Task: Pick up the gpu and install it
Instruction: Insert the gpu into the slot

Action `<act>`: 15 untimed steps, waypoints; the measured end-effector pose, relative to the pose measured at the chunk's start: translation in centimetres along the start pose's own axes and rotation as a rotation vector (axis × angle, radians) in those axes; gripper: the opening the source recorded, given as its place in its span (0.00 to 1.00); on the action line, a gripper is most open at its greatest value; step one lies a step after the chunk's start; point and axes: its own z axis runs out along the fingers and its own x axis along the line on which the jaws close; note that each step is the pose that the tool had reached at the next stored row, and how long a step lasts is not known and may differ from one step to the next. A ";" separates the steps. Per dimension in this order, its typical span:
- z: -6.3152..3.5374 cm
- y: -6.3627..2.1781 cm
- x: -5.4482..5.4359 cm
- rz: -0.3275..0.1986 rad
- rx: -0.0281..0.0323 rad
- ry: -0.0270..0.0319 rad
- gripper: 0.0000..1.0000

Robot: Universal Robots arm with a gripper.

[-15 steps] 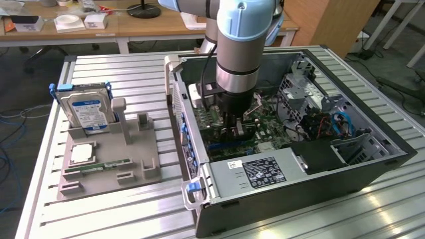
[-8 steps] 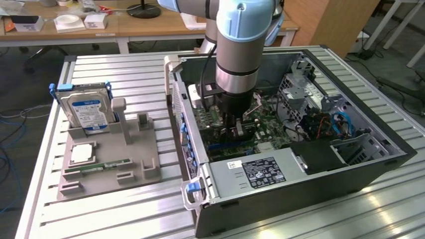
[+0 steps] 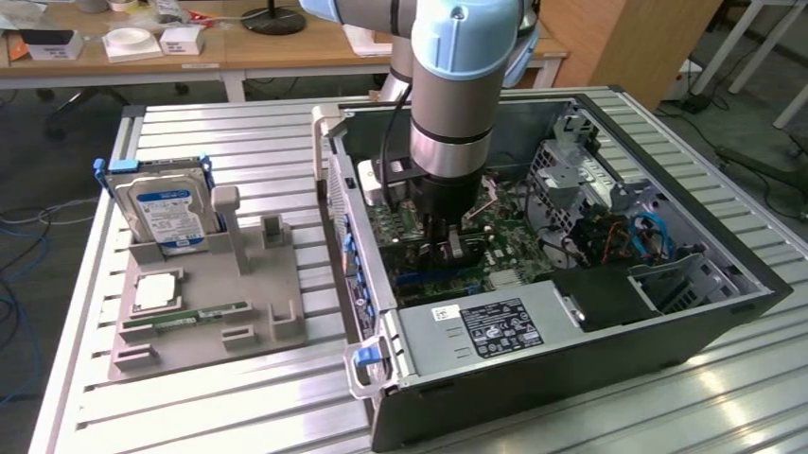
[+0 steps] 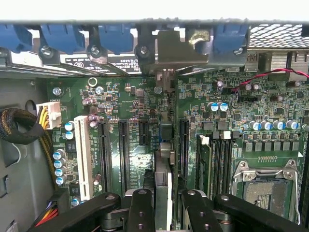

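1. The robot arm's gripper point(image 4: 161, 212) reached down inside the open computer case point(image 3: 707, 312), its two black fingers point(image 4: 141, 212) clamped on either side of the gpu point(image 4: 163, 159), which stood on edge between them.

2. In the wrist view the gpu ran as a thin vertical strip from between the fingertips up toward the rear wall of the case, its silver bracket point(image 4: 176, 48) meeting the row of blue slot clips point(image 4: 63, 36) along that wall.

3. The card sat over the green motherboard point(image 4: 130, 101), in line with the black expansion slots point(image 4: 123, 154), between a short black slot and a long one; whether it was seated in a slot could not be told.

4. The white slot point(image 4: 83, 157) lay nearer the case's side wall, beside a bundle of sleeved cables point(image 4: 19, 128) and a white power connector point(image 4: 48, 113).

5. On the card's far side the motherboard carried the RAM slots point(image 4: 217, 164) and the bare CPU socket point(image 4: 263, 181).

6. In the exterior view the case lay open on a slatted metal table point(image 3: 227, 132), with the grey power supply point(image 3: 499, 326) along its near edge and a drive cage point(image 3: 574, 165) toward the exterior view's right.

7. Beside the case, toward the exterior view's left, a grey parts holder point(image 3: 272, 312) held a hard drive point(image 3: 165, 208) with a blue label standing upright at its far end.

8. A CPU point(image 3: 154, 291) lay flat in the holder's middle recess, and a slim green RAM stick point(image 3: 202, 314) lay just nearer the table's front edge.
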 end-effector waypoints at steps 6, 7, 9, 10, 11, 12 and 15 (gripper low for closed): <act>0.00 0.00 0.0 0.000 0.0000 0.0000 0.27; 0.00 0.00 0.0 0.000 0.0000 0.0000 0.27; 0.00 0.00 0.0 0.000 0.0000 0.0000 0.27; 0.00 0.00 0.0 0.000 0.0000 0.0000 0.27; 0.00 0.00 0.0 0.000 0.0001 0.0000 0.27; -0.02 0.00 0.0 0.000 0.0001 -0.0001 0.27; -0.11 -0.02 0.0 0.000 0.0003 -0.0005 0.27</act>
